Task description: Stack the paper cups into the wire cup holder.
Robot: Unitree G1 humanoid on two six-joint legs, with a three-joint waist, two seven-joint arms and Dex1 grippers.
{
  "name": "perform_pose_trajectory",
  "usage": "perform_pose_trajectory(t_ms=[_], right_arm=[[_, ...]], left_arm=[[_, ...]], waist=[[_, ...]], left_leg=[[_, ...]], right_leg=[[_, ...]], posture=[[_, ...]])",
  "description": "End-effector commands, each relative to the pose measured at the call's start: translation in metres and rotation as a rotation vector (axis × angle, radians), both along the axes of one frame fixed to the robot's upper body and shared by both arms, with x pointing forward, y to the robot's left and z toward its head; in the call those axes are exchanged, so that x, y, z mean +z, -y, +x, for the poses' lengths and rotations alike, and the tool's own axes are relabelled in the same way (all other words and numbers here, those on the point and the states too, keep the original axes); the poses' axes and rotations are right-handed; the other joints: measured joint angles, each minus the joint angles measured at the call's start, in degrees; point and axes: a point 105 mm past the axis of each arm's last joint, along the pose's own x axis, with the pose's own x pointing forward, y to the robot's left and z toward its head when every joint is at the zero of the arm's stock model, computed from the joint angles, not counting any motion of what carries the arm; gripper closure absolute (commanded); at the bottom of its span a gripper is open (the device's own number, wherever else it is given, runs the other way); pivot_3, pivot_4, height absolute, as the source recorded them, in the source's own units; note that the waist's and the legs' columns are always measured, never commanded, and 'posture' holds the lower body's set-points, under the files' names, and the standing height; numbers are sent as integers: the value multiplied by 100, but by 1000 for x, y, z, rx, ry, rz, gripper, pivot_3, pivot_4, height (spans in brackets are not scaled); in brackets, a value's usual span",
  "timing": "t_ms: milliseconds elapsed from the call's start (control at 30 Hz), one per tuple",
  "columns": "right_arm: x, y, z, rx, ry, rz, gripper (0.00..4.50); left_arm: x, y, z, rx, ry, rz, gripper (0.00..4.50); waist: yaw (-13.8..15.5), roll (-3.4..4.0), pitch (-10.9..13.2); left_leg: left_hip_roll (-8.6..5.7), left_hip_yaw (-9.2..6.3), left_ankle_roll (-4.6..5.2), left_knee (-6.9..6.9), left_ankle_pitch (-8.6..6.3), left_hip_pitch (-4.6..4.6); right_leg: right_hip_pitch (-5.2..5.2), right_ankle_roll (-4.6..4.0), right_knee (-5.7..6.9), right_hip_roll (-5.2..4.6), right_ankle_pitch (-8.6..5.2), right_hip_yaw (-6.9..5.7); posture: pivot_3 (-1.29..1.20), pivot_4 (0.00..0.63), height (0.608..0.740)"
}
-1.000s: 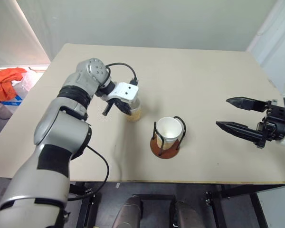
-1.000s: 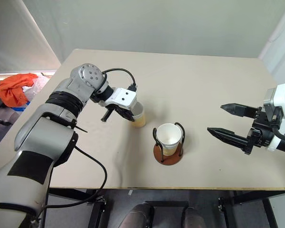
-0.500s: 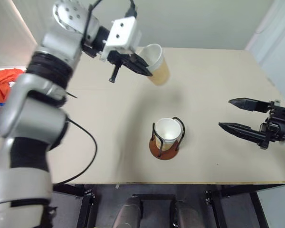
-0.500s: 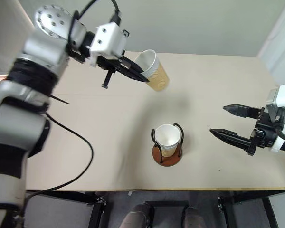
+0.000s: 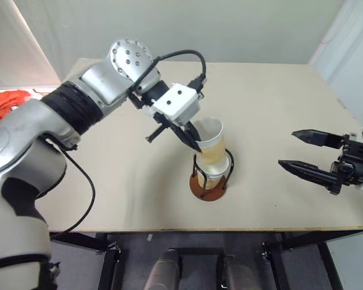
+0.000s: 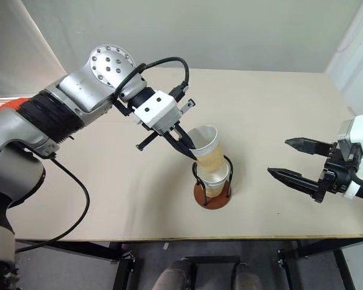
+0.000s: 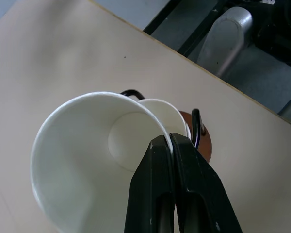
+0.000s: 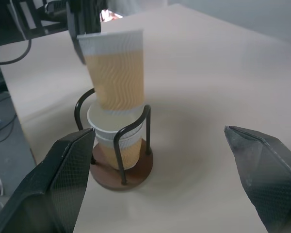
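Note:
A tan paper cup hangs tilted over the wire cup holder, and my left gripper is shut on its white rim. The cup's bottom sits at the mouth of a second paper cup, which stands upright between the holder's dark wire loops. In the left wrist view the black fingers pinch the rim of the held cup, with the lower cup just behind it. My right gripper hovers open to the right of the holder, apart from it and holding nothing.
The beige table carries the holder near its front edge. An orange cloth lies off the table at the far left. A pale wall stands behind the table.
My left gripper lifted the cup from the table left of the holder, swung it up and back, then brought it down over the holder. The right gripper kept still.

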Motion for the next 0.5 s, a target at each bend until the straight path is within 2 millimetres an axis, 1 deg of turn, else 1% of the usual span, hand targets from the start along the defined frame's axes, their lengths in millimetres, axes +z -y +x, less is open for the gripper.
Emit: perform_pose_trajectory(t_ms=[33, 167, 267, 300, 333, 367, 400, 467, 500], right_arm=[[8, -1, -4, -10, 47, -3, 0], [7, 0, -4, -17, 46, -5, 0], [7, 0, -4, -20, 49, -5, 0], [7, -1, -4, -20, 49, -5, 0], [7, -1, -4, -20, 49, -7, 0], [7, -1, -4, -19, 49, -9, 0], [7, -1, -4, -19, 49, -9, 0], [7, -1, -4, -18, 50, -9, 0], [7, -1, -4, -19, 49, -10, 0]], left_arm=[[13, 3, -10, -69, 28, 0, 4438], [15, 5, -14, -96, 31, -3, 4438], [11, 7, -15, -104, 29, 12, 4438], [9, 7, -14, -103, 28, 15, 4161], [7, 6, -12, -98, 41, 32, 4063], [5, 6, -10, -95, 53, 47, 3854], [3, 5, -9, -92, 62, 58, 3552], [3, 4, -8, -91, 68, 62, 2811], [3, 3, -7, -88, 73, 65, 2540]], waist=[[-5, 0, 0], [-5, 1, 0], [-5, 1, 0], [-5, 1, 0], [-3, 1, 0], [-2, 1, 0], [-2, 1, 0], [-3, 1, 0], [-4, 1, 0]], left_leg=[[-1, 2, 0, -1, 1, 2], [0, -1, -4, -2, 3, 0], [0, 0, -19, -2, 11, -2], [0, 0, -19, -3, 11, -2], [0, -1, -19, -3, 11, -2], [0, -2, -19, -3, 10, -3], [-1, -2, -19, -3, 10, -3], [-1, -1, -19, -3, 9, -3], [-1, -1, -20, -4, 9, -4]], right_leg=[[0, -1, 1, 2, 1, -2], [0, -2, 0, 4, 0, -4], [0, -2, -3, 2, 0, -2], [-1, -2, -3, 3, 0, -3], [0, -2, -3, 2, 1, -2], [0, -2, -3, 2, 1, -2], [0, -2, -3, 2, 1, -3], [-1, -2, -4, 2, 1, -3], [-1, -2, -4, 2, 1, -3]], posture=[[0, 150, 740], [0, 150, 740], [0, 150, 740], [0, 150, 740], [0, 150, 740], [0, 150, 740], [0, 150, 740], [0, 150, 740], [0, 150, 740]])
